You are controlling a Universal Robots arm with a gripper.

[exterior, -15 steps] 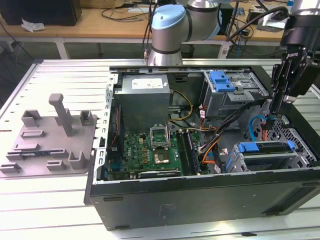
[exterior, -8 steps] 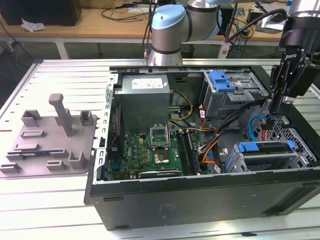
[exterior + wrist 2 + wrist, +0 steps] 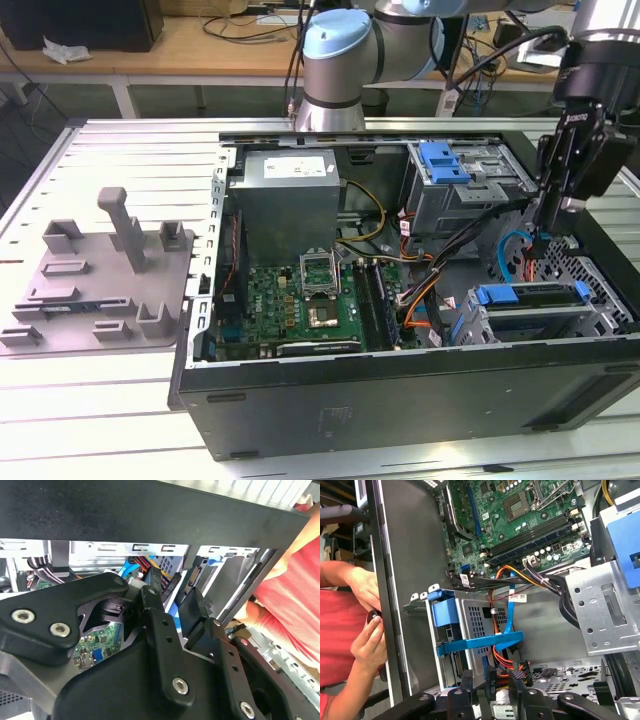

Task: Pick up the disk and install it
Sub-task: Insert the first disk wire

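At the exterior view's lower right, the disk (image 3: 530,298) sits in the drive cage (image 3: 476,326) of the open computer case (image 3: 300,420). The gripper (image 3: 538,248) hangs near, a little above it. Its jaws are partly open and hold nothing.

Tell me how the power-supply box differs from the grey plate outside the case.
The power-supply box sits inside the open computer case; the grey plate lies outside it on the slatted table, at the exterior view's left. The box is a tall, plain-sided block with a label on top; the plate is flat, with pegs and brackets standing up from it. Both are grey.
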